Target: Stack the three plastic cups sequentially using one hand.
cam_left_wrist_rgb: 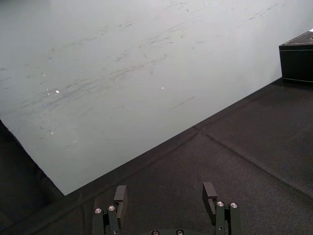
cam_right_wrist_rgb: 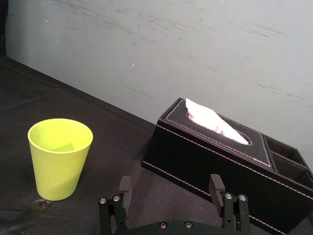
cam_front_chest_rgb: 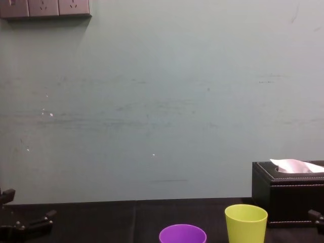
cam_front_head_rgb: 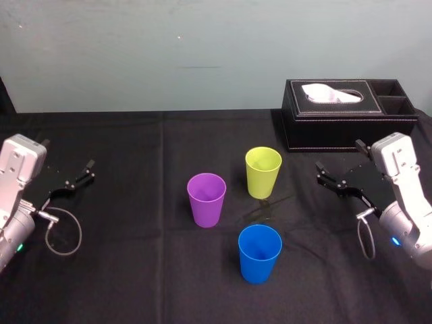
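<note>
Three cups stand upright and apart on the black cloth: the purple cup (cam_front_head_rgb: 206,200) at centre, the yellow-green cup (cam_front_head_rgb: 263,172) behind it to the right, and the blue cup (cam_front_head_rgb: 260,253) nearest me. My right gripper (cam_front_head_rgb: 329,177) hovers open and empty to the right of the yellow-green cup, clear of it. In the right wrist view the gripper (cam_right_wrist_rgb: 170,186) has its fingers apart, with the yellow-green cup (cam_right_wrist_rgb: 59,157) off to one side. My left gripper (cam_front_head_rgb: 79,176) rests open at the far left, its fingers (cam_left_wrist_rgb: 121,196) holding nothing. The chest view catches the purple cup (cam_front_chest_rgb: 183,234) and the yellow-green cup (cam_front_chest_rgb: 246,223).
A black tissue box (cam_front_head_rgb: 347,115) with side compartments sits at the back right, behind my right gripper. A pale wall bounds the table's far edge. Open cloth lies between the cups and each arm.
</note>
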Controlling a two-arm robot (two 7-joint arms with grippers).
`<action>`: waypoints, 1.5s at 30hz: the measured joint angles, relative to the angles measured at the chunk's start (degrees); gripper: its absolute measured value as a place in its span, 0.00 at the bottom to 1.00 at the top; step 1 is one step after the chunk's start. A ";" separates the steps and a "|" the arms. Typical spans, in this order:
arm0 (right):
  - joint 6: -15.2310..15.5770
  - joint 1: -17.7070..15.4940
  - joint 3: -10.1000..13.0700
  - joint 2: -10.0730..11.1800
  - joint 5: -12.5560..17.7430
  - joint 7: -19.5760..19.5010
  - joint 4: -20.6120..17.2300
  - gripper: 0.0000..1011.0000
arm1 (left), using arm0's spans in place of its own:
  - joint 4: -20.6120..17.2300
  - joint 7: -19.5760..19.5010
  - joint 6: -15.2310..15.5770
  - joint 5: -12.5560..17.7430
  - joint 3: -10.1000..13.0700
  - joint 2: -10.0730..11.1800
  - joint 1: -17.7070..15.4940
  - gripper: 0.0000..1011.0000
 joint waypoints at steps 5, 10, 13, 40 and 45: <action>0.00 0.00 0.00 0.00 0.00 0.00 0.00 0.99 | 0.00 0.00 0.00 0.00 0.00 0.00 0.00 1.00; 0.00 0.00 0.00 0.00 0.00 0.00 0.00 0.99 | 0.00 0.00 0.00 0.00 0.00 0.00 0.00 1.00; 0.00 0.00 0.00 0.00 0.00 0.00 0.00 0.99 | 0.00 0.00 0.00 0.00 0.00 0.00 0.00 1.00; 0.04 -9.14 7.93 5.15 10.64 10.62 -9.82 0.99 | 0.00 0.00 0.00 0.00 0.00 0.00 0.00 1.00; -1.71 -13.22 10.43 8.18 13.37 14.94 -12.72 0.99 | 0.00 0.00 0.00 0.00 0.00 0.00 0.00 1.00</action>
